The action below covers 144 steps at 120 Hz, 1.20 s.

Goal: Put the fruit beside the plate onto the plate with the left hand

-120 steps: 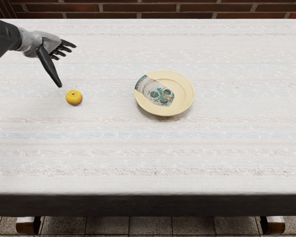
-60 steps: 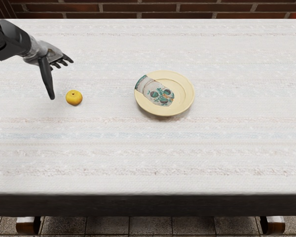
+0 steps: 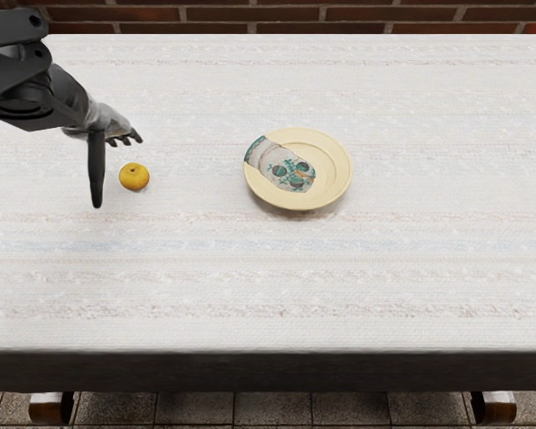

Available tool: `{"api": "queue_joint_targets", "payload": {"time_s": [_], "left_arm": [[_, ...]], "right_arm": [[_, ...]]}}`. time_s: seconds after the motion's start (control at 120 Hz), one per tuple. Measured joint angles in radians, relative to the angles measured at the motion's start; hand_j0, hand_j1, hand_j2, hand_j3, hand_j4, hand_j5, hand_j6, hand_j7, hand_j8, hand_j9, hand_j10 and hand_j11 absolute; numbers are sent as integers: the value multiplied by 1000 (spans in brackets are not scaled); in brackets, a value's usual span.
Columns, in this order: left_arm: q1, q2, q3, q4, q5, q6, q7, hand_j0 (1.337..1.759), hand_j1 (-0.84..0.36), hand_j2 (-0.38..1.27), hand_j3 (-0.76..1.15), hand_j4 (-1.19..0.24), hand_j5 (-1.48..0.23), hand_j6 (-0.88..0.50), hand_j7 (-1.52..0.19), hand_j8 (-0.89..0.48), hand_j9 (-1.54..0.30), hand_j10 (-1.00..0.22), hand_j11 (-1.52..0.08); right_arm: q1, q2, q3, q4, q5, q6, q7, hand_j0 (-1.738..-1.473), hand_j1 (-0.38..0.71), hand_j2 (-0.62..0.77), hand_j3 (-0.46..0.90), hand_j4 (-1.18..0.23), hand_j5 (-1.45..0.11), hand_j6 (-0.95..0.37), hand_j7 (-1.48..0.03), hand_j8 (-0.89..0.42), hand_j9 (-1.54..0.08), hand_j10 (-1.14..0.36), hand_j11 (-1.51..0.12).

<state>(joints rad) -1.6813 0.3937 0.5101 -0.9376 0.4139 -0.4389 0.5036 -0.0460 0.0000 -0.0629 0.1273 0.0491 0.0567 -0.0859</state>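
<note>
A long table (image 3: 339, 286) stretches before me, its top pale and streaked, its front edge (image 3: 268, 371) dark. A red brick wall (image 3: 295, 13) runs behind; grey floor tiles (image 3: 268, 409) show beneath, evenly lit.

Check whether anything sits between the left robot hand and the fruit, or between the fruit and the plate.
Nothing visible does. The left robot hand hovers just left of the fruit, and only tabletop lies between fruit and plate.

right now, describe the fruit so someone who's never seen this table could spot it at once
Start at the pale table; left of the cream plate, just right of the left hand, lies the fruit. It is small, round and orange-yellow, unlike the flat patterned plate.
</note>
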Motion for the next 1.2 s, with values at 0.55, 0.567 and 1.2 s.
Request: {"api": "queue_joint_targets", "payload": {"time_s": [0.55, 0.567, 1.2], "left_arm": [[26, -129, 159, -17, 24, 345, -5, 1658, 349, 1, 0, -2, 0, -2, 0, -2, 0, -1, 0], [33, -135, 162, -10, 27, 349, -5, 1658, 349, 1, 0, -2, 0, -2, 0, -2, 0, -1, 0], [135, -224, 181, 134, 127, 385, -108, 1658, 349, 1, 0, -2, 0, -2, 0, -2, 0, -1, 0]], "right_arm": [[0, 0, 0, 0, 0, 0, 0, -1658, -320, -5, 0, -24, -31, -24, -31, -24, -31, -24, -31], [0, 0, 0, 0, 0, 0, 0, -1658, -320, -5, 0, -24, -31, -24, -31, -24, -31, -24, -31], [0, 0, 0, 0, 0, -1, 0, -1658, -320, -5, 0, -24, -31, -24, -31, -24, -31, -24, -31]]}}
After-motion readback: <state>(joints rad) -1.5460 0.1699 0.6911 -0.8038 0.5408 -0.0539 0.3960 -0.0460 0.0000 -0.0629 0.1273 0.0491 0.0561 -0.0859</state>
